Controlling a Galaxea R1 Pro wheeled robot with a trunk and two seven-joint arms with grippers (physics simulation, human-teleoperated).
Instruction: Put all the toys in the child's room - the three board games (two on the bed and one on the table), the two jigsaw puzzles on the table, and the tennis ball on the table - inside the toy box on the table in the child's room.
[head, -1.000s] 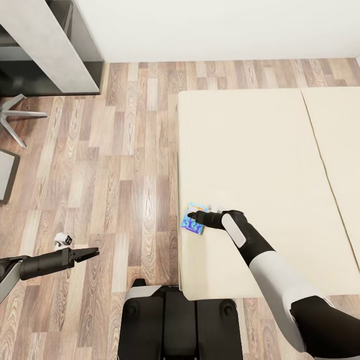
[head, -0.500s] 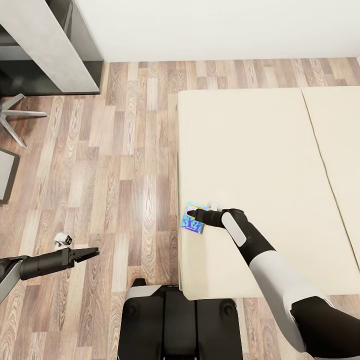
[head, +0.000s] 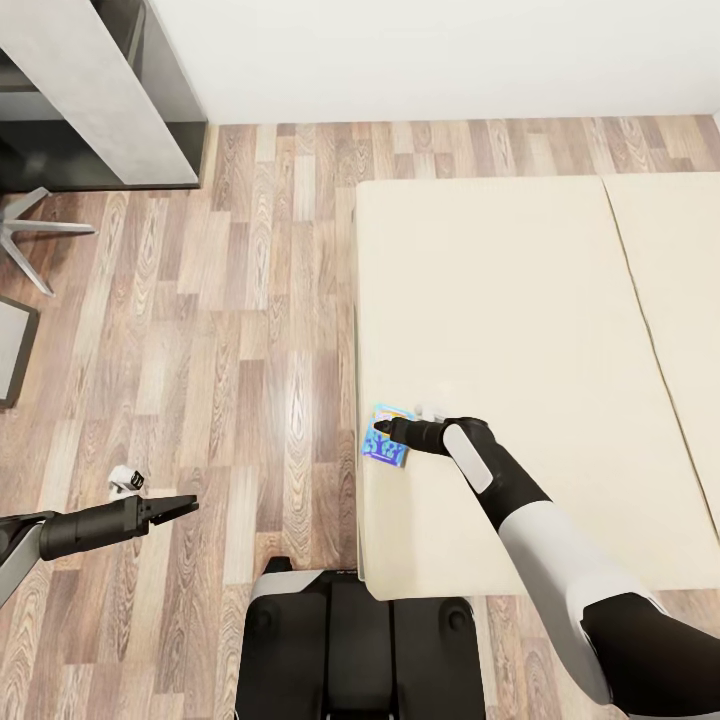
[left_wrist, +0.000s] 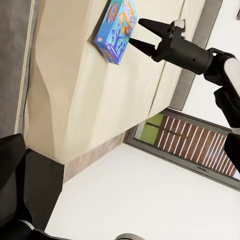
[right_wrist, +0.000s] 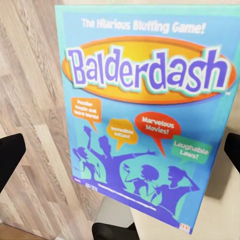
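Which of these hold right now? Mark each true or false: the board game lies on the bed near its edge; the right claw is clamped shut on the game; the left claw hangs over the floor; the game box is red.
1. The board game lies on the bed, near its edge: true.
2. The right claw is clamped shut on the game: false, its fingers are spread, one on each side of the box.
3. The left claw hangs over the wooden floor: true.
4. The game box is red: false, it is blue.
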